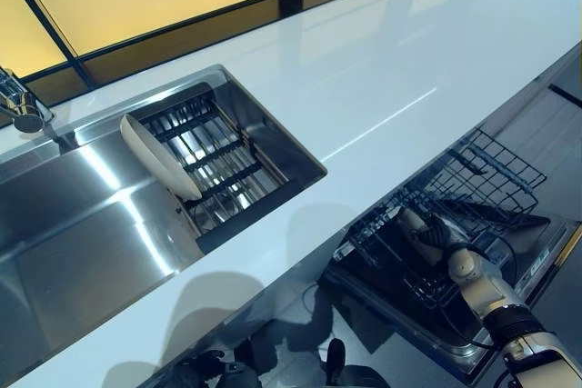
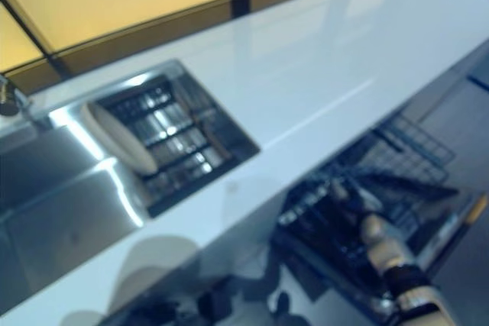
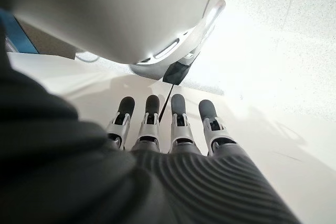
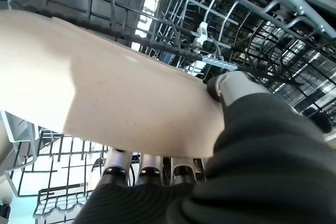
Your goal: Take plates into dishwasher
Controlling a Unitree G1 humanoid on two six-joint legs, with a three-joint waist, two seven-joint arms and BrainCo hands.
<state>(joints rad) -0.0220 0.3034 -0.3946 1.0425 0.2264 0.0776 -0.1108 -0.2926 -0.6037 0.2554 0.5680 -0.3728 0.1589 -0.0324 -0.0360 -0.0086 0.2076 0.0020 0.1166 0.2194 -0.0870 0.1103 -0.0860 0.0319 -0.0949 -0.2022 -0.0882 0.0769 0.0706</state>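
Note:
A cream plate [image 1: 156,159] stands tilted in the dark rack inside the steel sink [image 1: 82,224]. My right hand [image 1: 427,235] is down inside the dishwasher's wire rack [image 1: 482,179], below the counter's front edge. It is shut on a second cream plate [image 4: 105,93], with the thumb [image 4: 231,85] on one face and the fingers [image 4: 149,174] under the other; the rack's tines show just past the plate. My left hand [image 3: 173,129] hangs low with straight fingers, holding nothing, and shows dark at the bottom edge of both eye views.
A white counter [image 1: 391,79] runs from the sink to the far right. A tap [image 1: 23,106] stands at the sink's left end. The open dishwasher door [image 1: 509,270] lies under the rack.

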